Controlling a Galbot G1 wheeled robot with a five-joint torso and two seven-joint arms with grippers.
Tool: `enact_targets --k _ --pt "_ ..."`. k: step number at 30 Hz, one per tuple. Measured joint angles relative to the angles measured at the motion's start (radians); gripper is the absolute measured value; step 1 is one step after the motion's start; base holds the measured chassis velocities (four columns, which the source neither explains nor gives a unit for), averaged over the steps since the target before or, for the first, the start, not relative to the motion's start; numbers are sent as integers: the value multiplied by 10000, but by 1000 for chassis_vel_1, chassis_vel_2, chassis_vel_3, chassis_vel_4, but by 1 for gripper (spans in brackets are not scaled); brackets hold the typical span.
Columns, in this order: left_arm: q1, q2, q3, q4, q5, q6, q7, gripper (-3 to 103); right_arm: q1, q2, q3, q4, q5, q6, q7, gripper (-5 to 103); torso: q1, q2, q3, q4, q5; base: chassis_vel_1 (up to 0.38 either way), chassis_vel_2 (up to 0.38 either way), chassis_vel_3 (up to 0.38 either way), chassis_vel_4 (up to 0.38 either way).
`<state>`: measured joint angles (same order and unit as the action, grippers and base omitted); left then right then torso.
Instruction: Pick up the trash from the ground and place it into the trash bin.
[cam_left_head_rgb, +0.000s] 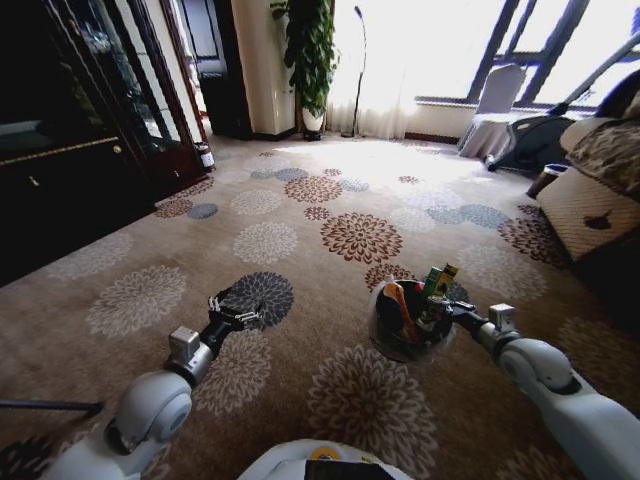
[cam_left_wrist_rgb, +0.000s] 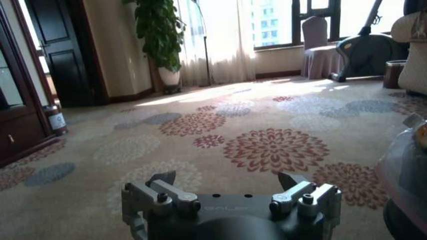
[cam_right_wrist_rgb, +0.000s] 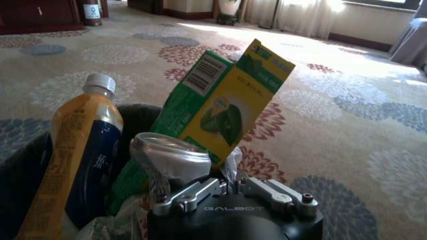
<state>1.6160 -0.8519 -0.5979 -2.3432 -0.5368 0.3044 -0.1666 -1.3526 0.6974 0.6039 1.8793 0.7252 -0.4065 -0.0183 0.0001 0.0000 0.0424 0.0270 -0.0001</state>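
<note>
The right hand reaches over the rim of the small round dark trash bin with its translucent plastic liner, which stands on the brown flower-patterned carpet floor just in front of the robot's right side. In the right wrist view this hand has its fingers drawn close together on the bin's rim and liner, beside a crumpled silver can lying in the bin. Directly beyond the hand, inside the bin, a tall green-and-yellow cardboard carton leans upright with its barcode showing, and beside it stands an orange-and-dark-blue plastic bottle with a white cap; both poke up past the rim. The left hand hangs low over the carpet well to the left of the bin, its fingers spread wide with nothing between them, as the left wrist view shows. Far past both hands, by the wall, a tall green potted plant stands near bright curtained windows, and dark wooden cabinets line the room's left side.
</note>
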Motion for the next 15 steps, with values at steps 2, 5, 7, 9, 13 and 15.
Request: enact_targets --k 2,5,7,9,13,15 --pt "0 0 0 1 -1 0 1 100 0 0 -1 -2 0 -1 0 3 -1 0 -3 -3 -1 0 0 0 0" --pt "1 0 0 3 -4 -1 4 100 0 0 -1 -4 0 -2 0 3 -1 1 -3 -5 0 0 0 0 0" --pt "1 0 0 3 -4 -2 4 100 0 0 -1 -7 0 -4 0 3 0 0 -2 -3 3 0 0 0 0" --pt "0 0 0 4 -5 -2 3 100 0 0 -2 -7 0 -5 0 3 0 0 -2 -2 1 0 0 0 0" --pt "0 0 0 4 -5 -2 4 100 0 0 -2 -6 0 -6 0 3 0 0 -3 0 0 0 0 0 0" --pt "0 0 0 4 -5 -2 4 100 0 0 -3 -7 0 -7 0 3 0 1 -3 -2 1 0 0 0 0"
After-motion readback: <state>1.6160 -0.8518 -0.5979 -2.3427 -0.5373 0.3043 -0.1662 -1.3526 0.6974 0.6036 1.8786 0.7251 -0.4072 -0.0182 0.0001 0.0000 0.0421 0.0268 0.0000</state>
